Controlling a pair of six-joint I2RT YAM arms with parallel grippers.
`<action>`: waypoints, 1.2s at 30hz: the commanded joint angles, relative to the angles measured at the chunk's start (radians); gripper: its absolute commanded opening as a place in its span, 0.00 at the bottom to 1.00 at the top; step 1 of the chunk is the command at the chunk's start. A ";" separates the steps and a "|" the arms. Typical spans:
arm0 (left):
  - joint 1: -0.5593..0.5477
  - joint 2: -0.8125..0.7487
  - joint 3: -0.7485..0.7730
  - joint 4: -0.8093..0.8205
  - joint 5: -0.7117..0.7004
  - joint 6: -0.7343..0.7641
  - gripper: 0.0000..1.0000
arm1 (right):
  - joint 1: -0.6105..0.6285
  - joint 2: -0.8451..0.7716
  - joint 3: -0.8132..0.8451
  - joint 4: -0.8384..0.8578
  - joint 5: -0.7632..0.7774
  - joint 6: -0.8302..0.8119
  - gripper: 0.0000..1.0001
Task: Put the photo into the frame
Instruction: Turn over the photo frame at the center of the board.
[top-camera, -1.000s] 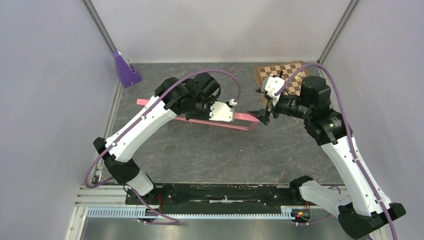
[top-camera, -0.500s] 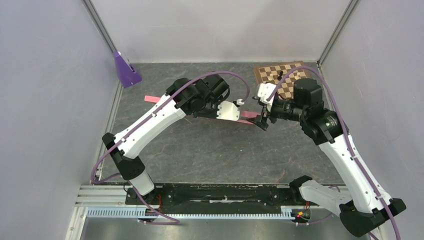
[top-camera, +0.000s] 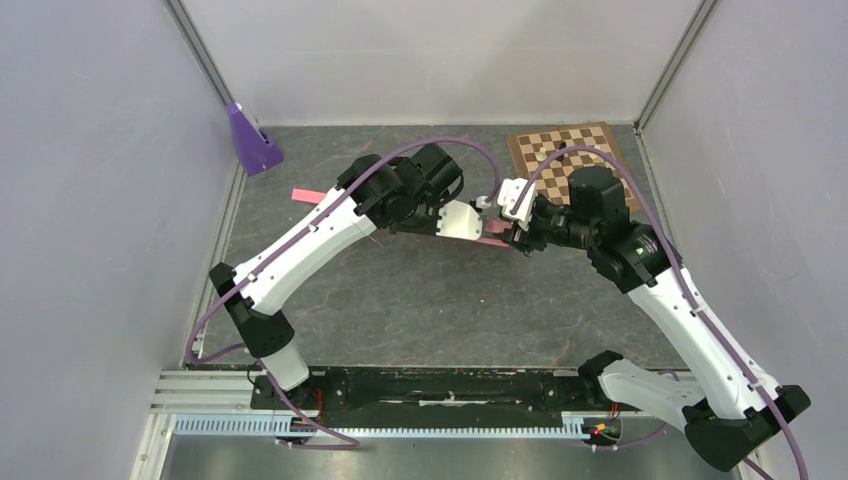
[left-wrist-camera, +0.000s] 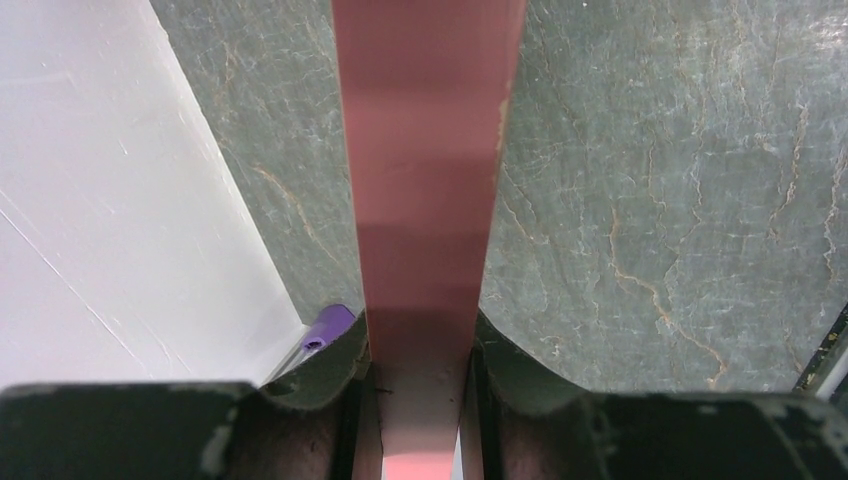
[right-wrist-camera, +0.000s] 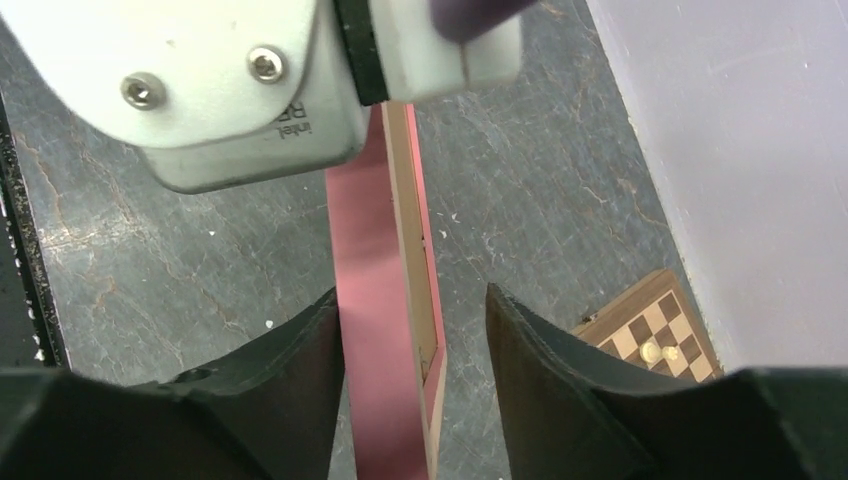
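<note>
The frame (top-camera: 306, 195) is pink and thin-edged. It is held up on edge above the grey floor, mostly hidden under the left arm, with its right end (top-camera: 490, 242) showing. My left gripper (top-camera: 432, 226) is shut on its edge; in the left wrist view the pink strip (left-wrist-camera: 425, 150) runs away from between the jaws (left-wrist-camera: 418, 370). My right gripper (right-wrist-camera: 412, 310) straddles the frame's (right-wrist-camera: 375, 300) right end. Its left finger is against the pink face and its right finger stands apart, so it is open. The photo is out of view.
A brown-and-cream chessboard (top-camera: 565, 150) with small pieces (right-wrist-camera: 660, 350) lies at the back right. A purple block (top-camera: 250, 140) sits in the back left corner. Pale walls close in on the left, back and right.
My left arm has shifted the frame slightly to the right. My right gripper has moved down over the frame's right end, and its jaws have narrowed.
</note>
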 joint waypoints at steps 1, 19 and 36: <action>-0.008 -0.047 0.064 0.062 -0.025 -0.028 0.02 | 0.024 0.021 -0.020 0.034 0.039 -0.022 0.50; -0.001 -0.095 0.028 0.102 -0.034 -0.032 0.04 | 0.028 0.031 0.021 0.045 0.033 0.019 0.00; 0.322 -0.299 -0.044 0.252 0.243 -0.122 0.83 | 0.001 0.050 0.086 -0.008 0.025 0.024 0.00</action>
